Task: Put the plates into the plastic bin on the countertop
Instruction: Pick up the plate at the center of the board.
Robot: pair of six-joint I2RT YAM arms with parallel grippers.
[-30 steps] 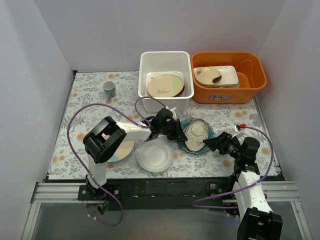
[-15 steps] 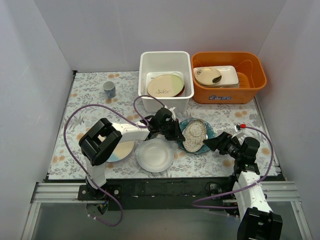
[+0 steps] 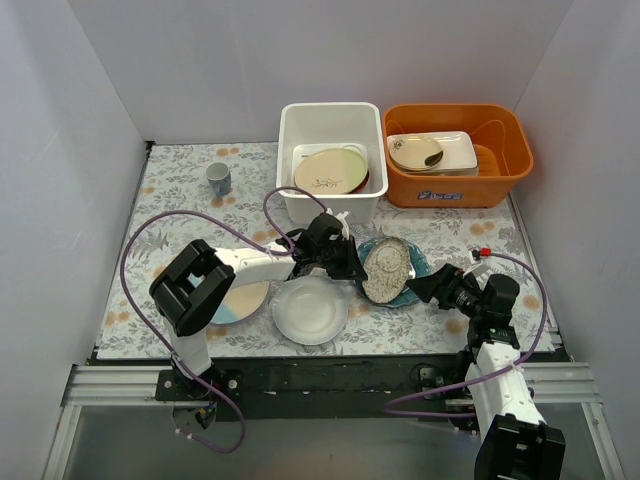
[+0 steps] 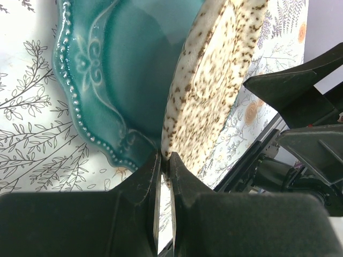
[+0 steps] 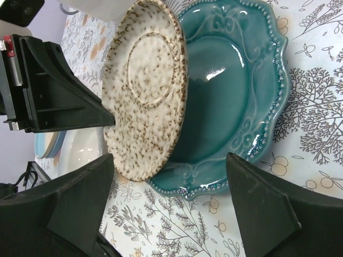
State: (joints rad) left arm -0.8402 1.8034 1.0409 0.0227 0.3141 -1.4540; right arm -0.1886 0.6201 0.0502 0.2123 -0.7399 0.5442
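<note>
A cream speckled plate [image 3: 385, 270] stands tilted on edge over the teal plate [image 3: 417, 263] on the countertop [image 3: 180, 205]. My left gripper [image 4: 165, 156] is shut on the cream plate's [image 4: 214, 80] lower rim, lifting it off the teal plate [image 4: 102, 69]. My right gripper [image 5: 169, 160] is open, low by the teal plate's [image 5: 236, 91] near edge, and the cream plate [image 5: 144, 85] leans in front of it. A white plate [image 3: 310, 310] and a blue plate [image 3: 243, 300] lie to the left. The plastic bin [image 3: 330, 212] holds a cream sprig plate [image 3: 330, 170] with others under it.
An orange tub [image 3: 458, 190] with a rectangular white dish and a bowl stands right of the bin. A small mug [image 3: 218, 178] sits at the back left. Purple cables loop over the left arm. White walls close in on three sides.
The left gripper has raised the already tilted cream plate a little and shifted it slightly left. The right gripper has stayed in place, its jaws a little wider.
</note>
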